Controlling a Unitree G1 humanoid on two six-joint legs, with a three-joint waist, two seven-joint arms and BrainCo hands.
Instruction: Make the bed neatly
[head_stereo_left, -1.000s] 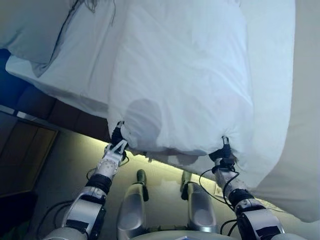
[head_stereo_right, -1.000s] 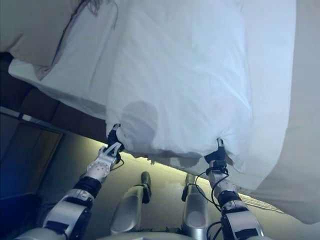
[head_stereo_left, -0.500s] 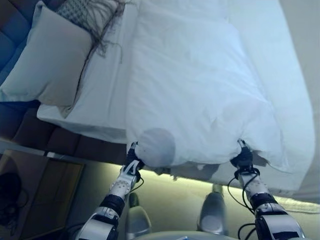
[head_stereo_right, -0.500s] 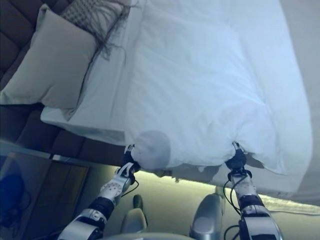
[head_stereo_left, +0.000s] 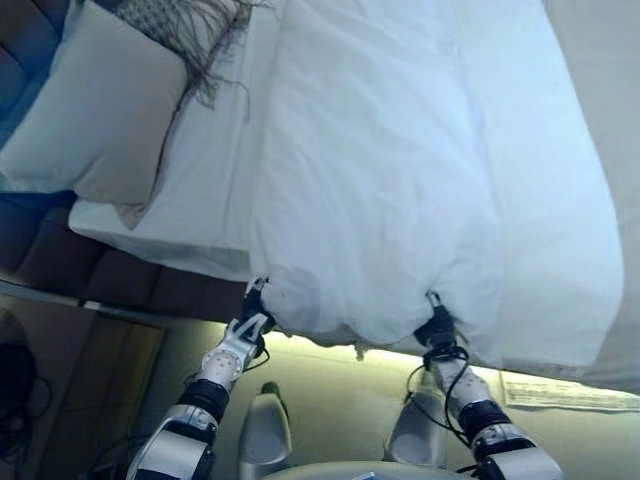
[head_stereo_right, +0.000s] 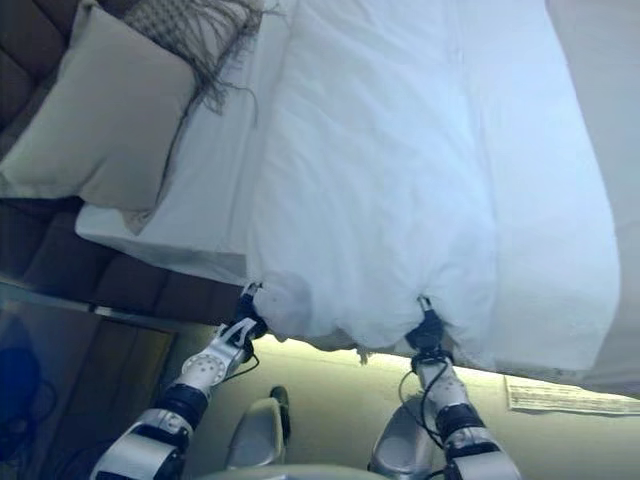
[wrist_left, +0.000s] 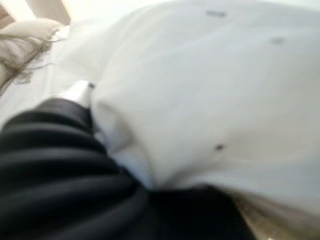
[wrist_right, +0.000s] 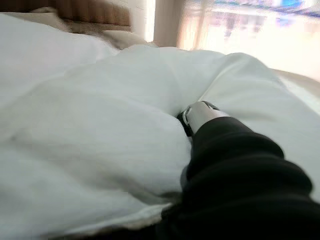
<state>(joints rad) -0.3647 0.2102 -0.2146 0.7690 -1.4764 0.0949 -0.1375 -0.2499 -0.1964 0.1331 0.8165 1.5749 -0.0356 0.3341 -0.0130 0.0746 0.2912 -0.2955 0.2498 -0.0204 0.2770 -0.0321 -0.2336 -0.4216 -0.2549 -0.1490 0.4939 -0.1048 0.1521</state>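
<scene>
Gripping the duvet's (head_stereo_left: 380, 170) near edge, the left hand (head_stereo_left: 248, 322) and right hand (head_stereo_left: 436, 328) hold it spread along the bed (head_stereo_left: 205, 190), likely to straighten it; fingers buried in cloth, grasp unclear.

Both eye views look steeply down from the robot's head onto the near edge of the bed (head_stereo_left: 150, 215) — the same stretch of white duvet (head_stereo_left: 400, 180), pillow (head_stereo_right: 95, 110) and floor strip, seen from spots slightly apart. The left wrist view sits right against the duvet's folds, facing across the bed, with the pillows off at the left edge. The right wrist view — equally close — looks across the duvet toward a bright window (wrist_right: 250, 25).
</scene>
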